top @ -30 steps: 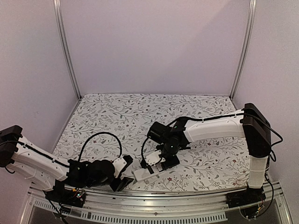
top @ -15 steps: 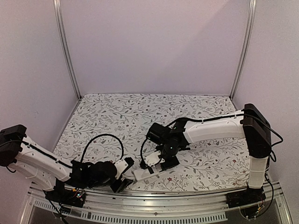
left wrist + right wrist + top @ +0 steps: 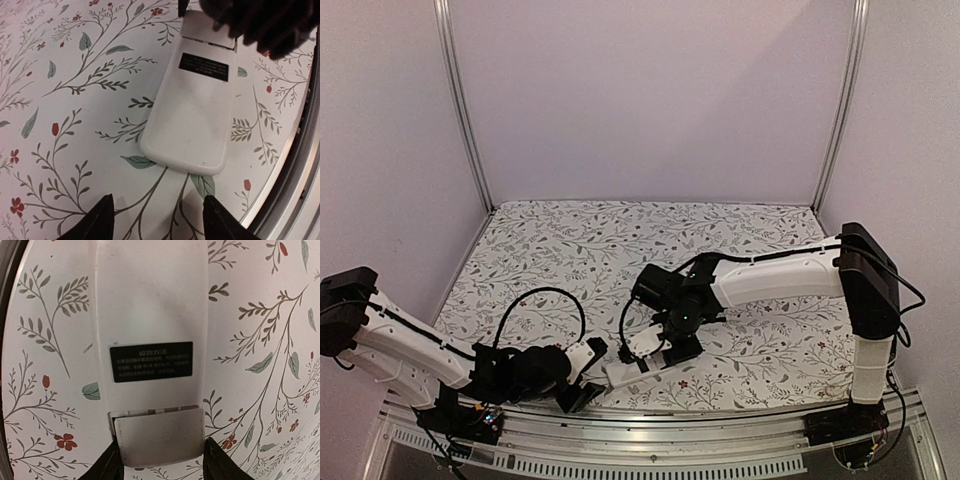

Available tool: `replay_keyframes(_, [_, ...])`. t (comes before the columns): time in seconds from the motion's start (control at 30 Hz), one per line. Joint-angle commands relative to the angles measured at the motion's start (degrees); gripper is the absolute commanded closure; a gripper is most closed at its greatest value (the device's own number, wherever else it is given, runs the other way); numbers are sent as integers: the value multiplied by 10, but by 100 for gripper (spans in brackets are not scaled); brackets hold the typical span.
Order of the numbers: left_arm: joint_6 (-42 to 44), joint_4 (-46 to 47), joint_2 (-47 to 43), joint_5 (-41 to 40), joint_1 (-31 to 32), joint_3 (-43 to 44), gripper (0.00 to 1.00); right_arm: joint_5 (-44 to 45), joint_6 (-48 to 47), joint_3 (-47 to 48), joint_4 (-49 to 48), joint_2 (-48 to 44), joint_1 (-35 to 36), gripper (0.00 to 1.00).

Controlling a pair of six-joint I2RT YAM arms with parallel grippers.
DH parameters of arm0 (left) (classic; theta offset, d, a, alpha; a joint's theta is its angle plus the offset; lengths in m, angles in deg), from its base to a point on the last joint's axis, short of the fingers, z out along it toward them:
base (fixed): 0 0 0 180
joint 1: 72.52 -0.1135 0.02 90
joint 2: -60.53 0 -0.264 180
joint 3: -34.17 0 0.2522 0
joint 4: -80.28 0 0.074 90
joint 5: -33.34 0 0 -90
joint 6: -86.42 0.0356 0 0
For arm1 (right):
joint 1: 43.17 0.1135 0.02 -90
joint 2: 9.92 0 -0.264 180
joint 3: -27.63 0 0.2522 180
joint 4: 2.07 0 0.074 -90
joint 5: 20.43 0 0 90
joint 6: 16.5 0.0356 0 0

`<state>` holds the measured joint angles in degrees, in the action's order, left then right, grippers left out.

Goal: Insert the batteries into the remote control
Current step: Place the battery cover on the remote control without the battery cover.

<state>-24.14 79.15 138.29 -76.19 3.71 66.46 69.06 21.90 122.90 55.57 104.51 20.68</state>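
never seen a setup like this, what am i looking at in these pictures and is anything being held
These are two robot arms bolted to a table's near edge. The wide picture comes from a fixed camera above and behind them: the left arm on the left, the right arm on the right. The other two pictures come from small cameras on each wrist, looking down past that arm's own gripper. On the flowered table cover lies a white remote control, back side up, with a black label. The left gripper is open and empty, just short of one end of the remote. The right gripper has its fingers on either side of the battery cover at the other end; whether it is squeezing cannot be told. No batteries are visible.
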Motion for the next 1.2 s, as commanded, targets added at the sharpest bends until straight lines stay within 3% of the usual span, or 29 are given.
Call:
replay_keyframes(0.0, [6,4,1,5,-1,9,40,-16,9,17,12,14,14,48])
replay_keyframes(0.47, [6,4,-1,3,-1,7,41,-18,23,31,31,24,14,41])
replay_keyframes(0.77, [7,4,-8,5,-1,5,41,-72,10,42,27,-6,15,33])
replay_keyframes(0.93, [27,17,-21,35,-1,-2,36,-95,8,37,21,-29,10,31])
replay_keyframes(1.03, [55,24,-33,59,0,1,28,-142,48,31,-8,-56,-16,31])
replay_keyframes(1.17, [133,34,-44,88,0,9,18,-173,252,-24,-139,-124,-75,32])
